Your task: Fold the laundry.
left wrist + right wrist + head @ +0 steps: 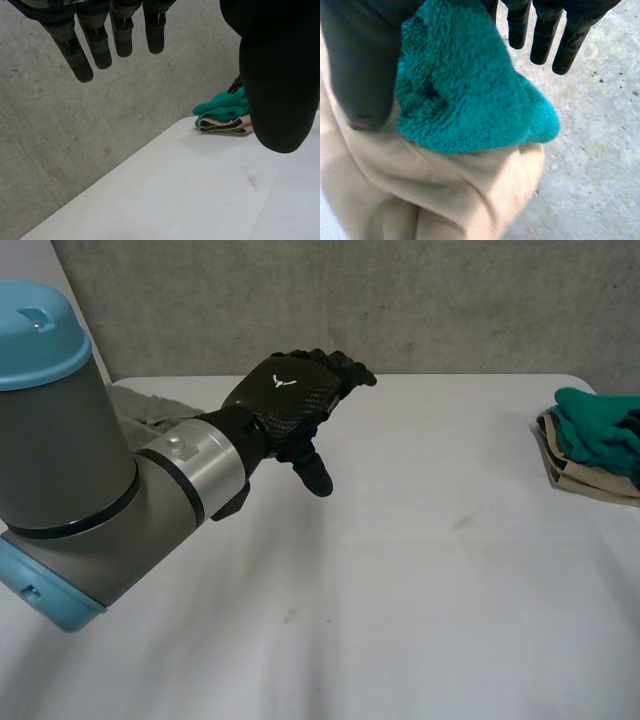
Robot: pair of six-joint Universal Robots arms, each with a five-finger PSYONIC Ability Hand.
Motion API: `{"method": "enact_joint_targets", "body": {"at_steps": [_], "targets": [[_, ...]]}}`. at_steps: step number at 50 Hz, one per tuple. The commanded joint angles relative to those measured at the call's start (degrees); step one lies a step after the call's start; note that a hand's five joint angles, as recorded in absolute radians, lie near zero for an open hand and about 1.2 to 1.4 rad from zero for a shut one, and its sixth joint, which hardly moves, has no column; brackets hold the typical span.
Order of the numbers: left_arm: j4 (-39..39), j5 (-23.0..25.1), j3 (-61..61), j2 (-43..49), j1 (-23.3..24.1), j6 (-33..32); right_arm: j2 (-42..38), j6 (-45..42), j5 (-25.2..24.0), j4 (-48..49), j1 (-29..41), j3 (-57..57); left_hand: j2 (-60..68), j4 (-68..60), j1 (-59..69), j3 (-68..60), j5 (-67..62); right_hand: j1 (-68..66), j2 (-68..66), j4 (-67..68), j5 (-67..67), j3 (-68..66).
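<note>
A fluffy green cloth [595,430] lies on a folded beige cloth [590,482] at the table's far right edge. Seen from the right wrist, my right hand [360,60] hovers right over this stack, with its fingers [545,35] straight and its thumb beside the green cloth [465,95]. That cloth rests on the beige cloth [435,190] under the palm. My left hand [285,395] hangs open above the table's back left, holding nothing. Its straight fingers [95,45] point toward the distant stack [225,117].
A grey cloth [140,405] lies at the back left, partly hidden behind my left arm [90,490]. The white table [420,570] stretches between the two hands. A concrete wall [450,300] stands behind the table.
</note>
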State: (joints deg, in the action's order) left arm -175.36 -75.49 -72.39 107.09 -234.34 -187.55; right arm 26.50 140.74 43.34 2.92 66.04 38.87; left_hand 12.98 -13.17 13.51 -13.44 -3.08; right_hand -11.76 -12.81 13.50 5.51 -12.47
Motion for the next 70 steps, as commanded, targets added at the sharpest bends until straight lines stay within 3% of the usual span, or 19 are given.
{"method": "enact_joint_targets", "body": {"at_steps": [1,3,8,10,15,19,26,34,37,44,50,58,62,70], "targets": [[0.0,0.0,-0.5,-0.4,0.0,0.0,7.3,-11.9,7.1,-8.0,-0.4,-0.5,1.6,-1.4,1.1,-1.1,-1.5,1.8,2.8,-3.5,-5.5,2.5],[0.0,0.0,-0.6,-0.5,0.0,0.0,9.1,-12.7,9.4,-8.3,-0.3,-0.6,1.6,-1.4,1.1,-1.1,-1.5,1.8,2.8,-3.5,-5.5,2.5],[0.0,0.0,-0.6,-1.2,-0.1,0.0,14.5,-12.7,22.3,-8.5,0.0,-3.4,1.3,-1.1,0.7,-0.8,-1.2,1.8,2.8,-3.5,-5.5,2.5],[0.0,0.1,-0.6,-1.5,-0.2,0.0,16.4,-12.3,25.2,-8.8,0.5,-3.8,1.3,-1.1,0.7,-0.8,-1.2,1.8,2.8,-3.5,-5.5,2.5],[0.0,0.1,-0.5,-2.0,-0.2,0.0,23.1,-5.1,31.4,-8.8,9.6,-3.3,1.1,-0.9,0.6,-0.6,-1.0,1.8,2.8,-3.5,-5.5,2.5],[0.0,0.1,-0.6,-2.3,-0.4,0.0,26.8,4.2,32.2,-9.0,15.8,-0.3,0.9,-0.7,0.4,-0.5,-0.8,1.8,2.8,-3.5,-5.5,2.5],[0.0,0.5,-0.9,-3.3,-1.0,-0.2,34.9,20.2,28.4,-7.0,26.5,14.4,0.8,-0.6,0.2,-0.3,-0.7,1.8,2.8,-3.5,-5.5,2.5],[-0.2,0.5,-2.5,-4.3,-4.0,-0.8,42.8,23.5,28.3,0.4,37.7,34.3,0.4,-0.2,-0.1,0.0,-0.3,1.8,2.8,-3.5,-5.5,2.5],[-1.0,0.2,-2.9,-4.7,-7.6,-0.9,44.6,23.5,29.9,3.1,41.3,40.4,0.3,-0.1,-0.3,0.2,-0.2,1.8,2.8,-3.5,-5.5,2.5],[-7.8,0.2,-3.6,-2.9,-21.7,-2.9,46.5,22.5,32.9,4.1,45.5,50.7,-0.2,0.4,-0.8,0.7,0.3,1.8,2.8,-3.5,-5.5,2.5],[-16.5,0.7,-1.4,8.2,-32.7,-15.2,46.8,20.8,32.9,4.3,45.5,55.7,-0.6,0.8,-1.1,1.0,0.7,1.8,2.8,-3.5,-5.5,2.5],[-18.5,0.7,10.0,27.3,-37.6,-32.9,47.0,20.3,33.1,7.3,45.2,60.4,-0.9,1.1,-1.4,1.4,1.0,1.8,2.8,-3.5,-5.5,2.5],[-18.9,0.6,16.7,36.0,-38.1,-36.7,47.2,20.2,33.1,8.1,44.9,62.0,-0.8,0.9,-1.3,1.2,0.8,1.8,2.8,-3.5,-5.5,2.5],[-18.9,1.1,29.1,45.5,-40.4,-36.7,48.0,20.2,33.1,8.4,44.5,64.6,1.8,-1.6,1.2,-1.3,-1.7,1.8,2.8,-3.5,-5.5,2.5]]}}
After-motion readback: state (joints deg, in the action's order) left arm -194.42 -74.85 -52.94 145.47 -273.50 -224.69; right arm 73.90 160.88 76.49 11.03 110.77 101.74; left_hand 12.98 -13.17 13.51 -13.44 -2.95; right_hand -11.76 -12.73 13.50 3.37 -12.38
